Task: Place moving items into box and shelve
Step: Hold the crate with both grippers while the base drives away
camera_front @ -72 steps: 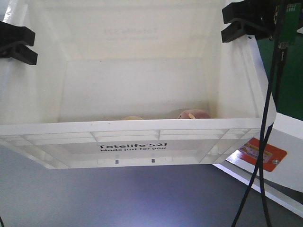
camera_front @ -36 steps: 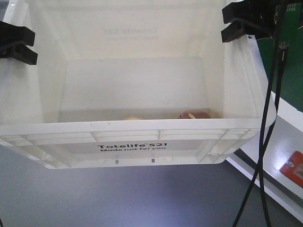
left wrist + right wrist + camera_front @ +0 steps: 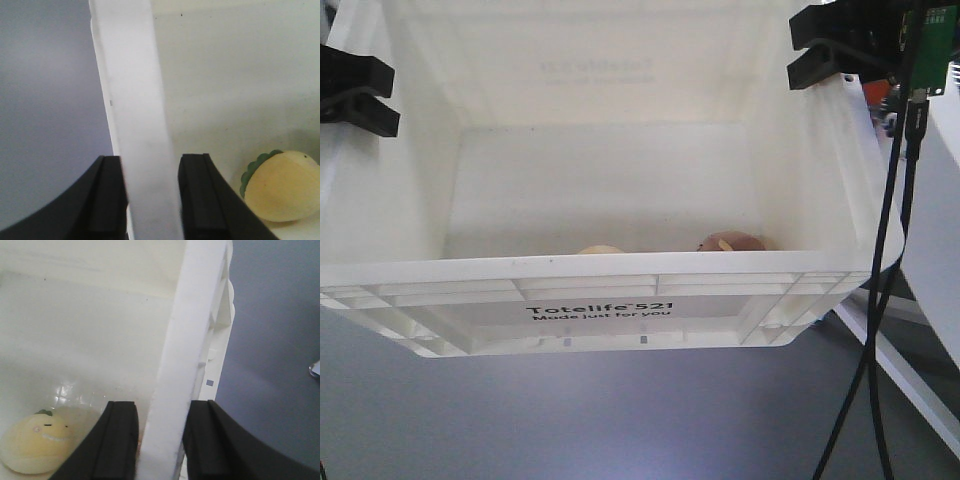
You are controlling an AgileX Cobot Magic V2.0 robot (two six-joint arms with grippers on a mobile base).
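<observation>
Pinching box (image 3: 600,290) side rims: left gripper (image 3: 150,197), right gripper (image 3: 160,440). Cream lump (image 3: 598,249), reddish-brown lump (image 3: 732,243) inside, near front wall.

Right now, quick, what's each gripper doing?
Left gripper: shut on the box, clamping its left wall.
Right gripper: shut on the box, clamping its right wall.

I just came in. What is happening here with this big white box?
The robot holds the white box with both arms: the left gripper is shut on one side wall and the right gripper on the opposite one. Two items lie on the bottom inside, a pale cream lump and a reddish-brown lump. Loading looks done. The box appears lifted above the grey floor; what remains is to shelve it.
</observation>
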